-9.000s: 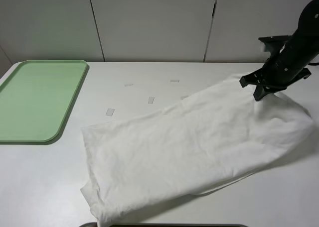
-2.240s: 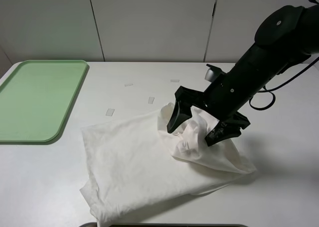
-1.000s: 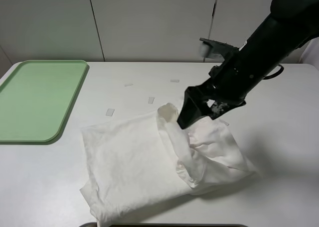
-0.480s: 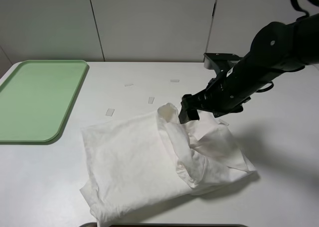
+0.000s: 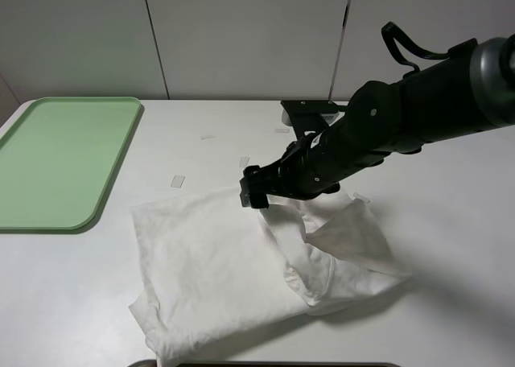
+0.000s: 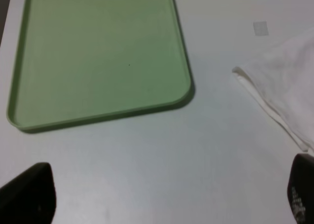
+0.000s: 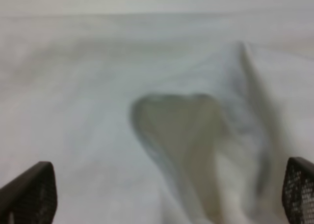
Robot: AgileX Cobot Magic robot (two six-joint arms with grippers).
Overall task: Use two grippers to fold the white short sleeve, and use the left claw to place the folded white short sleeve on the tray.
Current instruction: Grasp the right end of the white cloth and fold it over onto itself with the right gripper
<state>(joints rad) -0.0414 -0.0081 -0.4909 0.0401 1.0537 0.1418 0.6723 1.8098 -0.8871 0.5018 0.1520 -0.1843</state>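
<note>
The white short sleeve [image 5: 209, 262] lies on the table, its right part folded over leftward in a rumpled heap [image 5: 338, 246]. My right gripper [image 5: 253, 195] hovers low over the shirt's upper edge near the fold. In the right wrist view its fingers stand wide apart [image 7: 163, 192] with a raised ridge of white cloth [image 7: 206, 135] ahead; it is open and holds nothing. The left claw is out of the exterior view. In the left wrist view it [image 6: 164, 192] is open and empty over bare table, between the green tray [image 6: 98, 52] and a shirt corner [image 6: 284, 81]. The tray [image 5: 64, 158] sits at the far left.
Small pale tape strips [image 5: 178, 181] [image 5: 244, 162] [image 5: 208, 137] lie on the table behind the shirt; one shows in the left wrist view [image 6: 260, 28]. A white panelled wall stands behind the table. A dark edge [image 5: 265, 364] runs along the front.
The right gripper dragged the shirt's right end leftward over the rest, let it go, and has now swung further left over the shirt's upper edge.
</note>
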